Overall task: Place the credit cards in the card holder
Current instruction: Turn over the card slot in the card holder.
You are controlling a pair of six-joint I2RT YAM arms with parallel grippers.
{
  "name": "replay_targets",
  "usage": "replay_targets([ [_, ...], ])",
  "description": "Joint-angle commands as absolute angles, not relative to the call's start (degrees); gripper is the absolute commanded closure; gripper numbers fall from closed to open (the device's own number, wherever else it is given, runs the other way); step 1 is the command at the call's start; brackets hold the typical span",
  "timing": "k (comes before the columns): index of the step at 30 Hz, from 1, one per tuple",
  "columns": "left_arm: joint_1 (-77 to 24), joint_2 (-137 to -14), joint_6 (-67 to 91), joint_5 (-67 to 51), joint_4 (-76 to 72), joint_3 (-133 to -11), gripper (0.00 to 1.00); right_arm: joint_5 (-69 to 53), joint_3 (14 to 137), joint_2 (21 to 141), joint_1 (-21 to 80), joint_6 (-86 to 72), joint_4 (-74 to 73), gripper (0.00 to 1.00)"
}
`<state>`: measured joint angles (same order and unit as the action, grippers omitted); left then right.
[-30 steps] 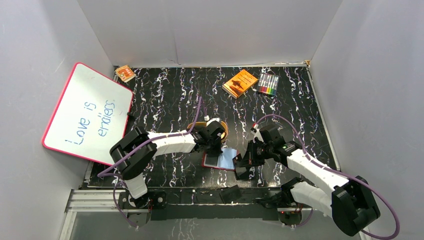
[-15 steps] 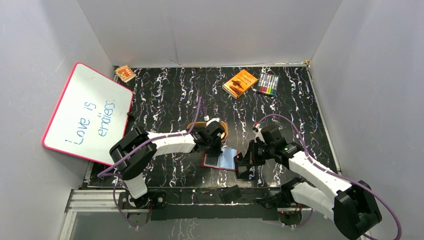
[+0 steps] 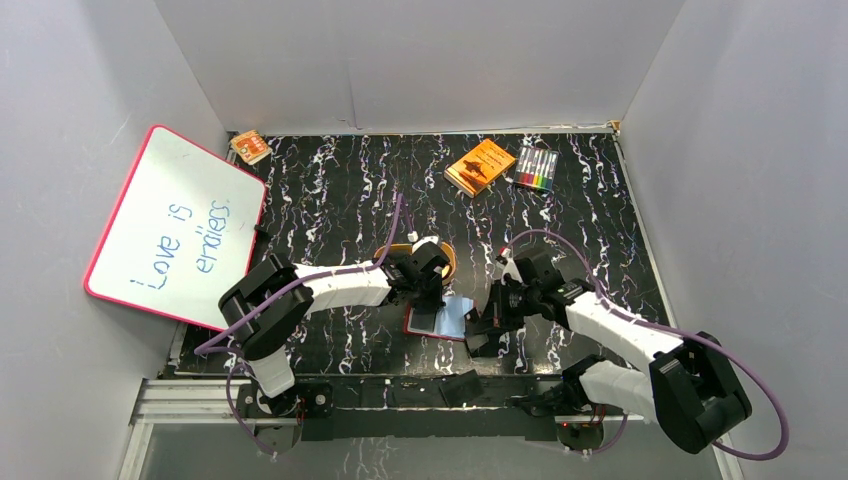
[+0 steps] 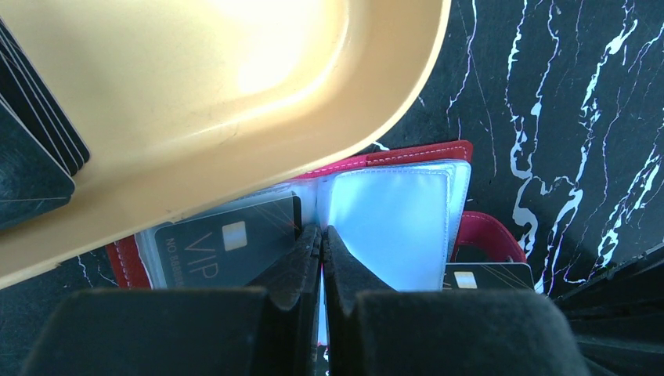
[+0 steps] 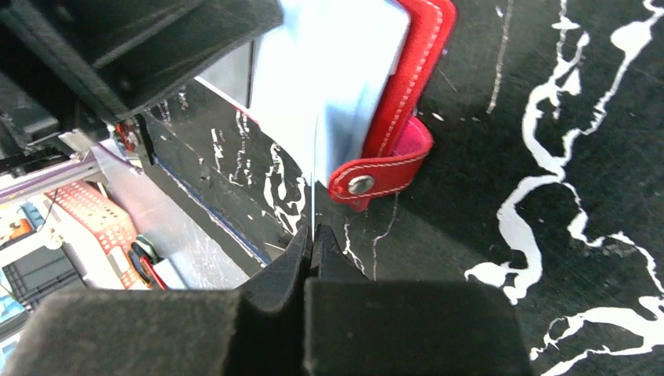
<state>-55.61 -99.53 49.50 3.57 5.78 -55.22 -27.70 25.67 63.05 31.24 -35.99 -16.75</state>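
Observation:
The dark red card holder [image 3: 452, 320] lies open near the front edge, pale blue pockets up. In the left wrist view a black VIP credit card [image 4: 223, 244] sits in the left pocket of the card holder [image 4: 391, 211]. My left gripper [image 4: 321, 232] is shut, its tips on the centre fold. More black cards [image 4: 35, 133] are stacked in the tan tray [image 4: 235, 94]. My right gripper [image 5: 312, 235] is shut on a credit card [image 5: 315, 172], seen edge-on, by the card holder's snap strap [image 5: 376, 176]. That card [image 4: 487, 276] also shows in the left wrist view, right of the pocket.
The tan tray [image 3: 446, 262] lies just behind the card holder, under the left wrist. An orange box [image 3: 480, 166] and a marker pack [image 3: 536, 168] are at the back right. A whiteboard [image 3: 175, 225] leans on the left wall, with a small orange object [image 3: 250, 147] behind it.
My right gripper has moved a little left and closer to the card holder with the card in it. The left gripper has not moved.

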Motion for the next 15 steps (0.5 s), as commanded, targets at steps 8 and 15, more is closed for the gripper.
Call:
replay_targets([
  [8,-55.8,-98.0,49.0,2.2,12.5,-56.5,0.54,-34.3,30.3,66.6,31.5,-34.2,-9.4,1.00],
  [15,-55.8,-95.3,48.8,2.7,14.3,-58.0,0.43,-34.7,31.8,69.1,31.5,-33.4,-9.2,1.00],
])
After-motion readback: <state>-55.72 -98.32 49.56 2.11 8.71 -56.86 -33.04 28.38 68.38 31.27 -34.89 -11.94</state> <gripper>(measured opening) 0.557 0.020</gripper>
